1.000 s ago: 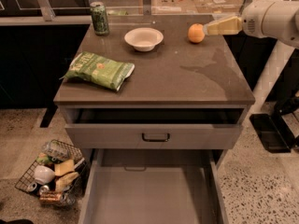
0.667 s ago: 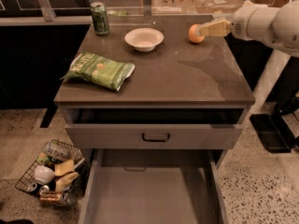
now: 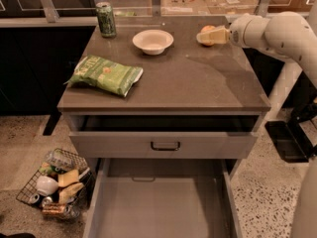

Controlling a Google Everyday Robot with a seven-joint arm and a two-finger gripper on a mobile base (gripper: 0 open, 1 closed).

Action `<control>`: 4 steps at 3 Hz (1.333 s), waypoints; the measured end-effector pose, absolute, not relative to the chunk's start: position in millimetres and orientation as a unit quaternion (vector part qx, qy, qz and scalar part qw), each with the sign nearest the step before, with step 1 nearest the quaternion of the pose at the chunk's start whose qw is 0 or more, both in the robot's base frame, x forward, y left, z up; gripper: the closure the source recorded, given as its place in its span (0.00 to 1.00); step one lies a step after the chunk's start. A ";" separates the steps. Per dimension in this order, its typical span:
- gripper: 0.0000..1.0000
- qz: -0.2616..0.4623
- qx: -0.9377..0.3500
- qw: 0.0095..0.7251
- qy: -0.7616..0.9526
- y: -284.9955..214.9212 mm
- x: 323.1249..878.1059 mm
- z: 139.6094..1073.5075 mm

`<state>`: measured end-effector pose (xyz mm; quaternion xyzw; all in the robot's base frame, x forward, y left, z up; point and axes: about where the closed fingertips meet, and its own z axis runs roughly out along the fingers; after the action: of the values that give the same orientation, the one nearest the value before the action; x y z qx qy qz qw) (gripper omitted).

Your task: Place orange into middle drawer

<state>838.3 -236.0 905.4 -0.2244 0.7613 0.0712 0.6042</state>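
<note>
Working from your side outward: the middle drawer point(image 3: 163, 209) stands pulled out at the bottom of the view, floor bare, thin walls left and right. There is good drop room, but only in its near half. Its back part sits under the upper drawer point(image 3: 119, 144), whose grey front juts a little past the cabinet. Come down too close and you clip that front or the counter edge point(image 3: 163, 107). Release there and the fruit can drop into the wrong gap or bounce out. The wire basket point(image 3: 52, 182) sits on the floor just beside the drawer's left wall, so a bounce to the left lands there.

On the counter, the chip bag point(image 3: 106, 74) lies left, the white bowl point(image 3: 152, 40) centre-back, the green can point(image 3: 105, 19) back-left. None sits on the right-hand lane to the front edge, so use that lane.

Farthest: the orange point(image 3: 209, 29) rests at the back right of the counter, apart from the bowl. The gripper point(image 3: 203, 35) is right at it, reaching in from the right. You cannot tell from this view whether it has closed on the fruit. Main risk is smooth round skin plus a shallow grip: it rolls toward the bowl or off the counter. Lift straight before swinging forward.
</note>
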 end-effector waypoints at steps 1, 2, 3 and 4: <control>0.00 0.093 -0.219 0.601 0.763 -229.9 867.2 884.9; 0.00 0.109 -0.212 0.601 0.763 -226.1 887.9 871.6; 0.00 0.128 -0.200 0.599 0.765 -225.2 899.2 856.5; 0.13 0.150 -0.188 0.598 0.765 -222.3 903.6 842.3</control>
<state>903.6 -222.3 842.3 -0.1877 0.7648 0.1495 0.5979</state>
